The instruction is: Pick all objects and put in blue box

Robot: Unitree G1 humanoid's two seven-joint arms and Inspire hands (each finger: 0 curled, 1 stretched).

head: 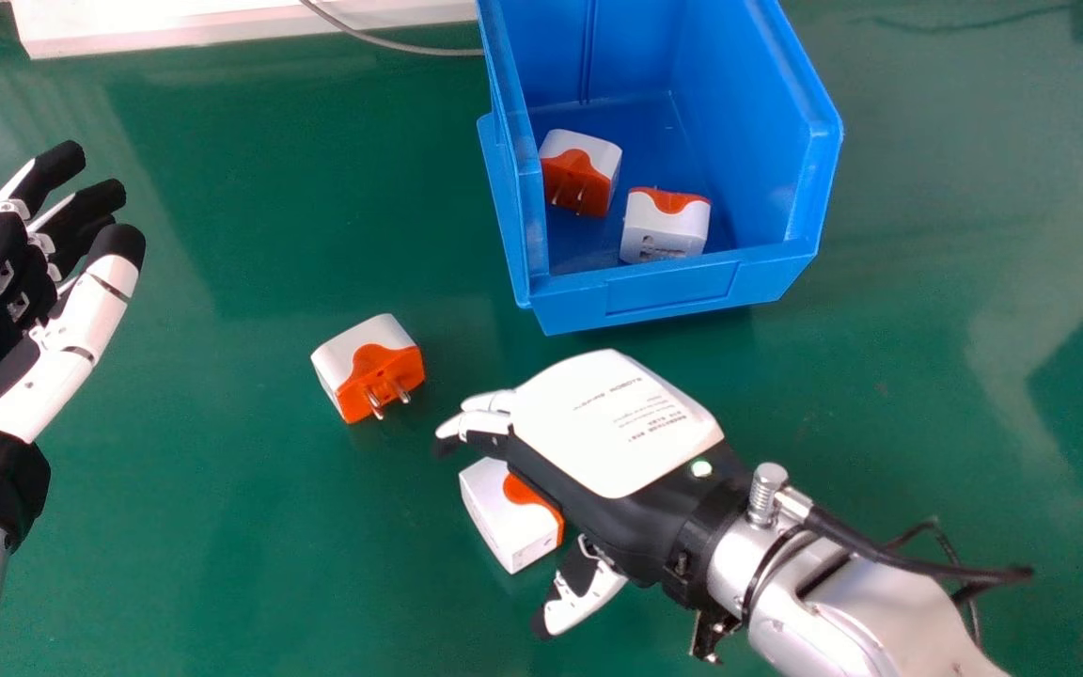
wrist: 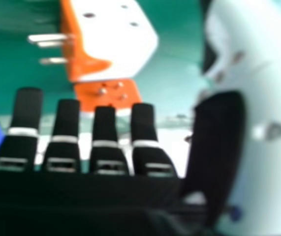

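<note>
One white-and-orange plug adapter [head: 502, 527] is on the green table [head: 222, 583], partly under the robot's right hand [head: 612, 423] and between its spread thumb and fingers, which aren't clamped on anything. The left hand [head: 71, 353] is way farther off, so I'd just line up the right one and close it around the sides.

I'm up at the head, facing forward and down over the green table [head: 222, 583], standing off; now the right hand [head: 612, 423] camera, right in close, looking out past the fingertips [wrist: 28, 105] at plug adapters [wrist: 115, 42]. Both views share adapters and table.
</note>
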